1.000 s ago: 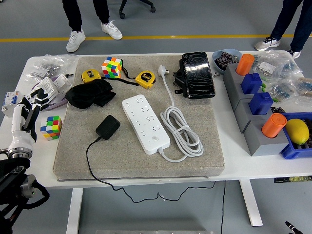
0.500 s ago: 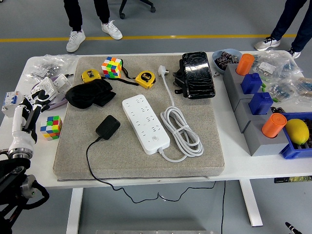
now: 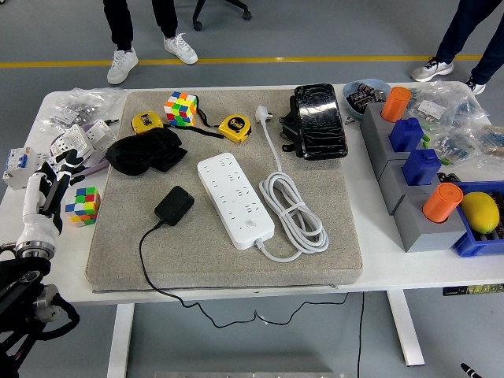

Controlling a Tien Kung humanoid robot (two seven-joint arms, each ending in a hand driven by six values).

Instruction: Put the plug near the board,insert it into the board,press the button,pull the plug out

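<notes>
Head view. The left hand (image 3: 47,189) is seen at the left edge of the frame, raised over the bare table just beside a small colour cube (image 3: 83,205); its fingers are loosely spread and nothing is held. Of the right hand only a fingertip is in view, at the bottom right corner.

The plug (image 3: 174,205), a black adapter block, lies flat on the grey mat (image 3: 315,260), left of centre, with its black cord (image 3: 150,264) looping down over the mat's lower edge. The white board (image 3: 235,199) lies diagonally at mid-frame, near the plug but apart from it, its own white cable (image 3: 295,216) coiled to the right.

Step in hand, as judged: the reach toward the plug, not yet grasped. The plug would best be taken across its two long sides, clear of the cord exit, so that the prongs can be turned down later. The black pouch (image 3: 146,151) at upper left and the colour cube lie near the approach path and should be cleared. The cord's slack should be watched, lest the plug be dragged askew when lifted. Which face bears the prongs cannot be told.
</notes>
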